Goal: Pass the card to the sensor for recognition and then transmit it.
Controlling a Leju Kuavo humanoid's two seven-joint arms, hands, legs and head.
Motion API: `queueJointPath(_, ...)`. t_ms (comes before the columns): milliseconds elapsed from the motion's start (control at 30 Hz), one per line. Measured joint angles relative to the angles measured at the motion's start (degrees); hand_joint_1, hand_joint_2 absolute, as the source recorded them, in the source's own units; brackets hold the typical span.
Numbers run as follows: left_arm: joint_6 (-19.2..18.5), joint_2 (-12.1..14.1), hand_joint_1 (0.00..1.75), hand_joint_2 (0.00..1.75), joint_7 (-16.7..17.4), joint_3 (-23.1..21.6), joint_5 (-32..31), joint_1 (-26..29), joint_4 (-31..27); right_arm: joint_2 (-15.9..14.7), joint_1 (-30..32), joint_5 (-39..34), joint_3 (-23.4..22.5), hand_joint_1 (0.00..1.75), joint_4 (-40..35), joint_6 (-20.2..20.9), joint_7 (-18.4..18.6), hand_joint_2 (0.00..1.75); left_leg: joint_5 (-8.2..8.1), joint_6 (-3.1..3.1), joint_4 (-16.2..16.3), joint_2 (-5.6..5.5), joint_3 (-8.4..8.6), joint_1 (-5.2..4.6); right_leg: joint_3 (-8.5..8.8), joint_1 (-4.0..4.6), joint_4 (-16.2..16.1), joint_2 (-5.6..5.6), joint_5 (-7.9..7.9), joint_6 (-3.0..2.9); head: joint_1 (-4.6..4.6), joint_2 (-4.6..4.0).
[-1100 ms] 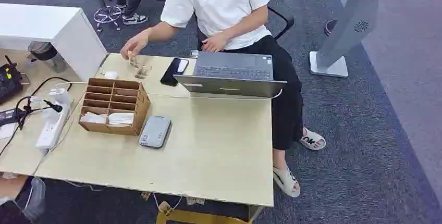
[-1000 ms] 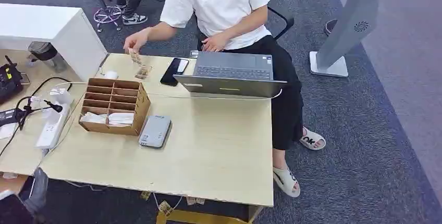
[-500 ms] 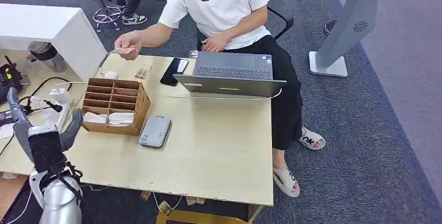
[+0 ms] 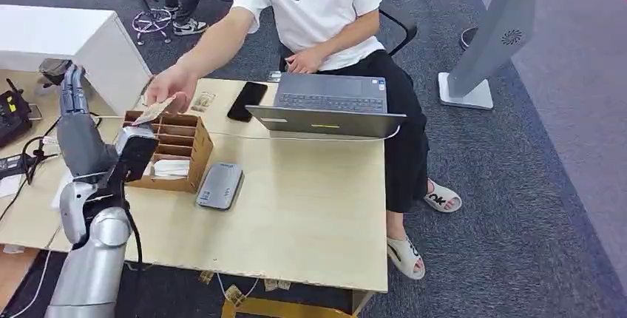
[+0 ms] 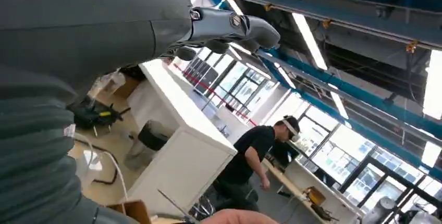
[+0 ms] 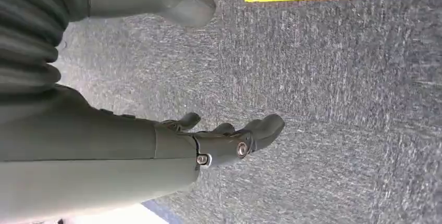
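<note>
**Q:** Left hand [image 4: 83, 137] first: how does it stand?

**A:** Raised over the left part of the table [image 4: 310, 214], palm side toward the wooden organiser [image 4: 177, 151], its fingers [image 4: 70, 89] pointing up and close together, its thumb [image 4: 137, 151] apart from them. It holds nothing. From the left wrist camera the fingers [image 5: 229, 26] reach out against the ceiling lights, again with nothing between them.

**Q:** And the card?

**A:** The card [image 4: 154, 111] is in the person's hand [image 4: 171, 87], held out over the far left corner of the organiser, just to the right of the robot's fingers. I cannot tell whether it touches the robot's thumb; it looks slightly apart.

**Q:** Where is the sensor?

**A:** A flat grey reader [image 4: 219, 185] lies on the table just right of the organiser, on its near side.

**Q:** The right hand?

**A:** The right hand [image 6: 219, 143] hangs above grey carpet [image 6: 339, 104], fingers loosely extended and a little apart, thumb [image 6: 177, 2] well clear of them, nothing held.

**Q:** What else is on the table?

**A:** An open laptop [image 4: 329, 103] at the far side in front of the seated person, a dark phone [image 4: 247, 100] to its left, white folded items [image 4: 171, 168] in the organiser's near compartments, and a power strip [image 4: 58, 192] with cables at the left edge.
</note>
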Motion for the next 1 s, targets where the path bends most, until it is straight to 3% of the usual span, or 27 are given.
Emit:
queueJointPath(100, 0.22, 1.65, 0.03, 1.75, 2.17, -2.04, -5.37, -1.49, 1.32, 0.00, -0.02, 0.66, 0.44, 0.00, 0.04, 0.64, 0.57, 1.75, 0.00, 0.00, 0.00, 0.02, 0.00, 0.00, -0.01, 0.00, 0.00, 0.01, 0.01, -0.01, 0.00, 0.00)
queueJointPath(133, 0.35, 2.30, 1.75, 1.75, 2.89, -2.67, -7.08, -1.97, 1.75, 0.00, -0.02, 0.86, 0.61, 0.00, 0.04, 0.73, 0.74, 1.75, 0.00, 0.00, 0.00, 0.02, 0.00, 0.00, -0.02, 0.00, 0.00, 0.01, 0.01, -0.01, 0.00, 0.00)
queueJointPath(633, 1.68, 11.46, 1.75, 1.75, 13.38, -11.31, -34.25, -7.15, 7.52, -0.17, -0.14, 3.94, 2.14, 0.00, 0.48, 3.90, 3.50, 1.75, 0.06, -0.06, 0.00, 0.02, -0.06, 0.01, -0.09, 0.00, 0.04, 0.03, 0.03, -0.03, 0.00, 0.00)
queueJointPath(1000, -2.07, 12.07, 1.75, 1.75, 13.75, -15.43, -35.55, -7.18, 7.80, -0.24, -0.13, 4.16, 2.43, 0.00, 0.50, 4.31, 3.76, 1.75, 0.05, -0.06, 0.00, 0.02, -0.09, -0.01, -0.10, -0.01, 0.04, 0.03, 0.03, -0.03, 0.00, 0.00)
